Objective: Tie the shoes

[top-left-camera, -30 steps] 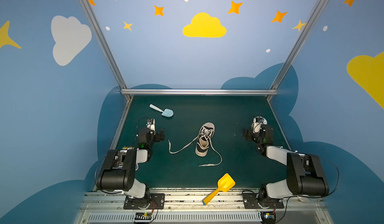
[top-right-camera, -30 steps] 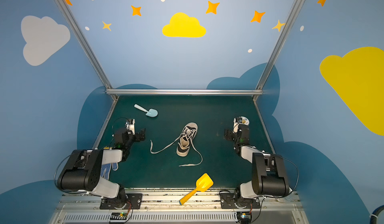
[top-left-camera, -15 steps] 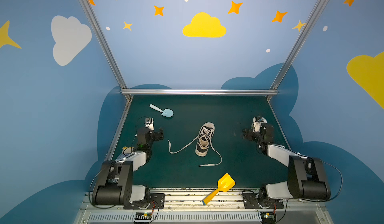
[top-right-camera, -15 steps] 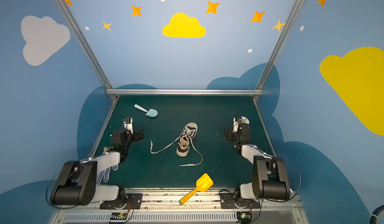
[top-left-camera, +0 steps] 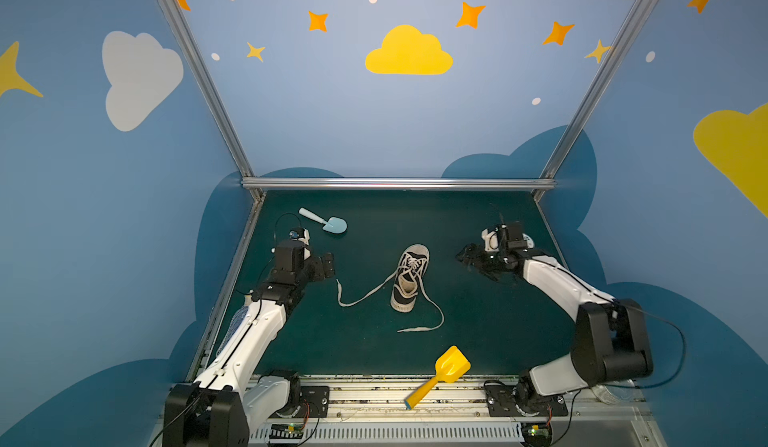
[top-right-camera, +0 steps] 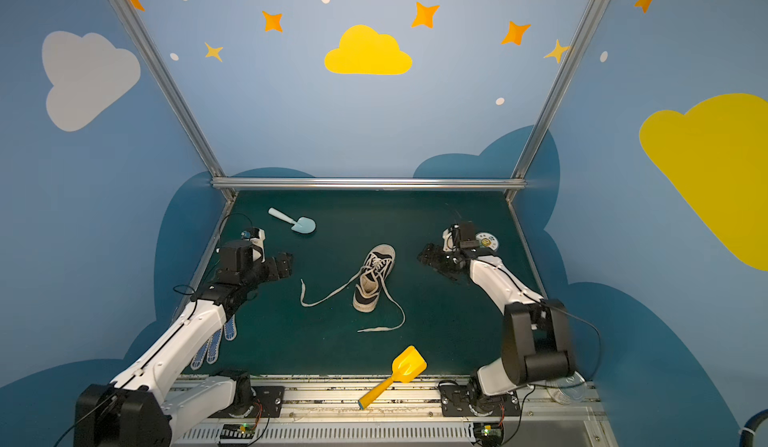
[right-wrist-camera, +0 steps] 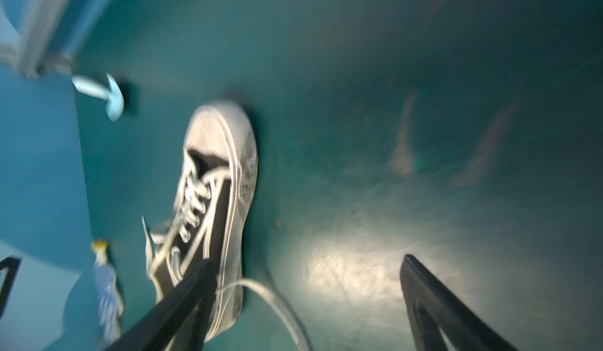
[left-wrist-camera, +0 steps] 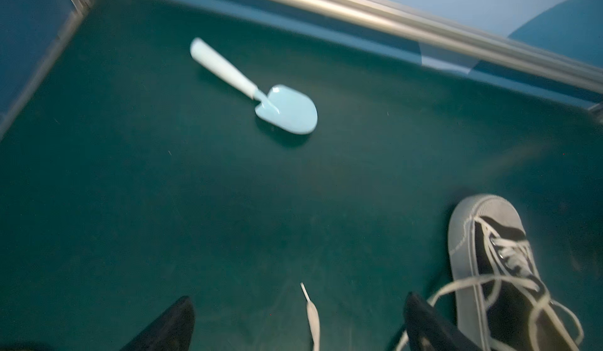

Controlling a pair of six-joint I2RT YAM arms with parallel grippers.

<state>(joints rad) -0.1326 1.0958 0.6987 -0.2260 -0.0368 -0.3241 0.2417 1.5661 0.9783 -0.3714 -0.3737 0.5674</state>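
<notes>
A small black canvas shoe (top-left-camera: 409, 278) (top-right-camera: 374, 278) with a white sole and toe cap lies mid-mat, toe pointing away. Its cream laces are untied. One lace (top-left-camera: 361, 295) trails left and the other (top-left-camera: 432, 316) curls to the front right. My left gripper (top-left-camera: 328, 266) (top-right-camera: 286, 264) is open just left of the left lace's end; in the left wrist view that lace tip (left-wrist-camera: 311, 313) lies between the spread fingers of the gripper (left-wrist-camera: 298, 305). My right gripper (top-left-camera: 467, 256) (right-wrist-camera: 306, 264) is open to the right of the shoe (right-wrist-camera: 215, 186), holding nothing.
A light blue toy shovel (top-left-camera: 328, 222) lies at the back left. A yellow shovel (top-left-camera: 442, 372) hangs over the front edge. A blue-dotted glove (top-right-camera: 212, 341) lies under the left arm, and a round disc (top-right-camera: 486, 241) sits behind the right wrist. Walls enclose the mat.
The left arm has drawn its elbow back, and the right arm has stretched out. The left gripper moved right toward the lace end, and the right gripper moved left toward the shoe. The shoe and laces have not moved.
</notes>
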